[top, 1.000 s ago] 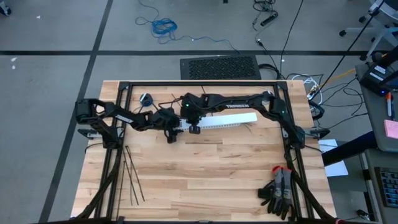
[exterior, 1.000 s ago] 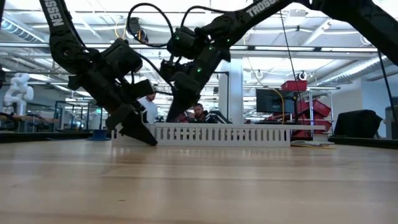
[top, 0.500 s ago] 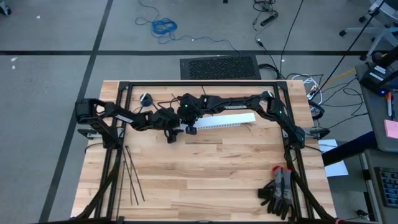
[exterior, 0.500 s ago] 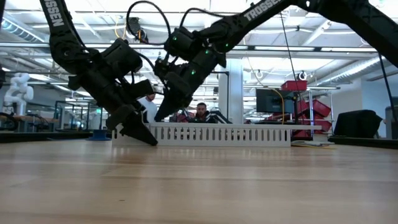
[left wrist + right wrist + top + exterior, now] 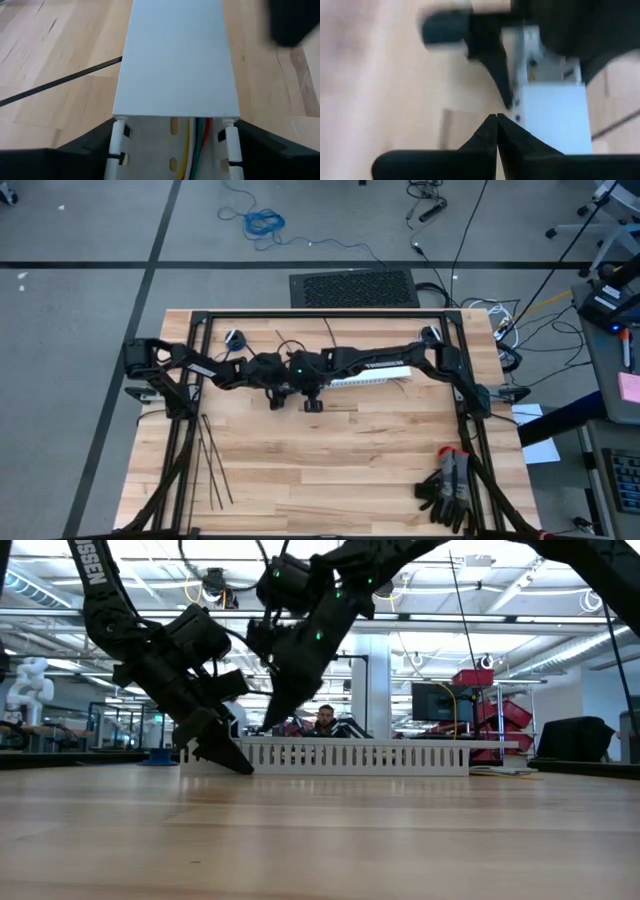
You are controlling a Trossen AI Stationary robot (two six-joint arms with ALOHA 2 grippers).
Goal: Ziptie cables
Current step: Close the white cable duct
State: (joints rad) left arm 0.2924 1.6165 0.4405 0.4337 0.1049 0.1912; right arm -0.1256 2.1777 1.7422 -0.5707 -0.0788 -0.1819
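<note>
The left end effector (image 5: 172, 145) is straddling the open end of the white slotted duct (image 5: 175, 55) at the far middle of the wooden surface (image 5: 340, 450), its 2 dark fingers (image 5: 85, 145) set wide on either side of the duct walls. Whether they are pressing the walls or just standing beside them cannot be told. Inside the duct mouth, yellow, green and red wires (image 5: 195, 145) are running lengthwise; the cables meant for tying are therefore sitting in the channel, mostly hidden under the duct cover. The right end effector (image 5: 496, 120) is hovering above the same end of the duct with its fingertips pinched fully together on nothing.

The zipties (image 5: 212, 465) are lying in a loose group of thin black strips near the front left of the surface, well apart from both arms, and 1 black strip (image 5: 60, 82) is lying on the wood just beside the duct. A pair of gloves (image 5: 450, 485) is resting at the front right corner.

The step in hand looks like steadying the duct so the wires can be reached. To do it well, the left fingers should be bearing evenly on both walls without skewing the duct, while the right arm stays clear of the left wrist, since the 2 are working very close together. No ziptie is yet around the wires.
</note>
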